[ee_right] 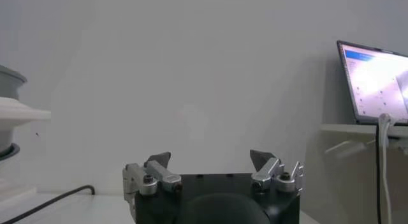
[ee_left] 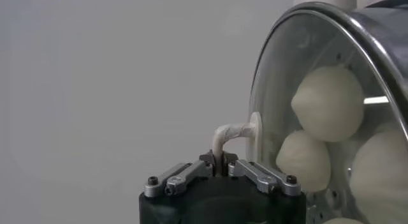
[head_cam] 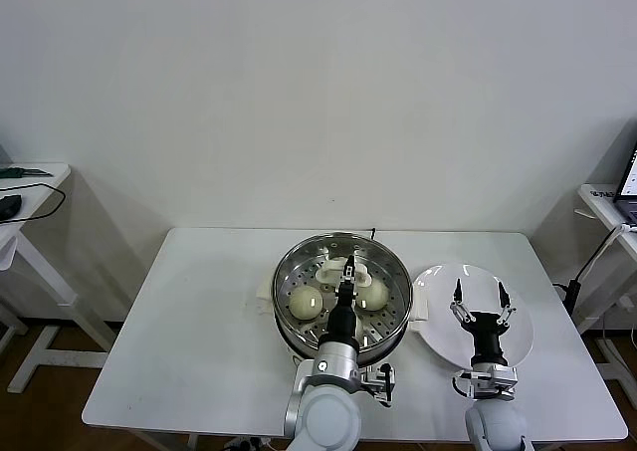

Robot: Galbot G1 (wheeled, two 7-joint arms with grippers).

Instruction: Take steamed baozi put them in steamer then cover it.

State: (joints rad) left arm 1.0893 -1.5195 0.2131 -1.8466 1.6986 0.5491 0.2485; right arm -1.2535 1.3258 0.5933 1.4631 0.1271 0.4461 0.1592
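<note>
The left gripper (ee_left: 221, 163) has its jaws closed on the cream-white oblong handle (ee_left: 237, 131) of the round clear glass cover with metal rim (ee_left: 278, 85); in the head view the same gripper (head_cam: 348, 269) sits over the middle of the large round shiny stainless-steel steamer (head_cam: 289, 272), its arm reaching in from the near edge; the cover's glass is hard to make out in that view, and whether its rim is fully seated on the steamer cannot be told; through the glass, small round cream-white steamed baozi (ee_left: 327, 103) lie on the perforated steel tray inside, two (head_cam: 306, 300) plainly visible from the head, one on each side of the gripper, the rest hidden by the arm; the steamer stands near the centre of the white rectangular table (head_cam: 199, 332); the right gripper (head_cam: 480, 298) hangs over the flat round white plate (head_cam: 518, 346) just beside the steamer on the right, jaws spread apart and holding nothing, as the right wrist view (ee_right: 211, 161) confirms; an open laptop (ee_right: 376, 85) stands on a side table to the far right, its screen lit but the writing too small to read; no brand marks or labels are legible on any item.
</note>
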